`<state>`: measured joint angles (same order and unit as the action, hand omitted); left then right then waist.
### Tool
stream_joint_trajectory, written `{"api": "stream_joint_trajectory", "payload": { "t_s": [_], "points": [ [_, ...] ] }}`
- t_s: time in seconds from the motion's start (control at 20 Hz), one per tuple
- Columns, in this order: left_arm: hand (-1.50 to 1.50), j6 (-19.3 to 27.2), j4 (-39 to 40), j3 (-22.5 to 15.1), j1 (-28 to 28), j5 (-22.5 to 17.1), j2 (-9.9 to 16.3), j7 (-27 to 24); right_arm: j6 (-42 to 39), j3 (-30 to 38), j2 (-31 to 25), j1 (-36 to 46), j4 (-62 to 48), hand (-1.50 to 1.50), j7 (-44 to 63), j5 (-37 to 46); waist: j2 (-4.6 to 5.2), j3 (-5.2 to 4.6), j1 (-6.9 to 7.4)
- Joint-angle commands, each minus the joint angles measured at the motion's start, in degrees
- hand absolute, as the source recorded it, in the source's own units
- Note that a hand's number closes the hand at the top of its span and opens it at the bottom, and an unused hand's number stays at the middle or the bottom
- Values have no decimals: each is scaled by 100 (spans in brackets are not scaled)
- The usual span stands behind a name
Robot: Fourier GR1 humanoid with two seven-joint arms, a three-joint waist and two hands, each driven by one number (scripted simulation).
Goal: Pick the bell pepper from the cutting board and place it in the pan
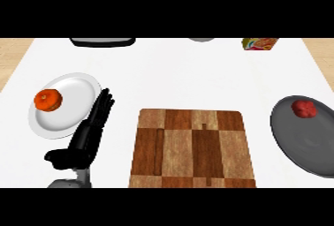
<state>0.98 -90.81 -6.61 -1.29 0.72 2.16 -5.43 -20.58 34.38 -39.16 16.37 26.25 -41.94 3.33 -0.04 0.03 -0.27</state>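
The small red bell pepper (304, 108) lies in the dark grey round pan (297, 143), itself cut off at the frame's right edge, far from the black left hand (88, 132), fingers straight together.

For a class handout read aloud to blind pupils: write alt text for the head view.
A red bell pepper lies in a dark pan at right, beside a bare wooden cutting board. The left hand rests open by a white plate holding an orange fruit.
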Motion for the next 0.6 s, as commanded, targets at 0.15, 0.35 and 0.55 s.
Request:
{"api": "stream_joint_trajectory", "payload": {
  "t_s": [0.15, 0.35, 0.55],
  "points": [
    [0, 41, -407, -102, 84, 56, -44, 266, -999, -73, -142, -1052, 686, -150, -579, -308, -24, -8, -32],
    [0, 94, -457, -263, 423, 173, -148, 112, -1009, -42, -336, -1292, 702, -150, -743, -411, -8, -1, 16],
    [0, -107, -386, 51, 46, -113, 20, 496, -773, -238, -150, -1457, 644, -150, -1022, -298, 0, 2, 31]
  ]
}}
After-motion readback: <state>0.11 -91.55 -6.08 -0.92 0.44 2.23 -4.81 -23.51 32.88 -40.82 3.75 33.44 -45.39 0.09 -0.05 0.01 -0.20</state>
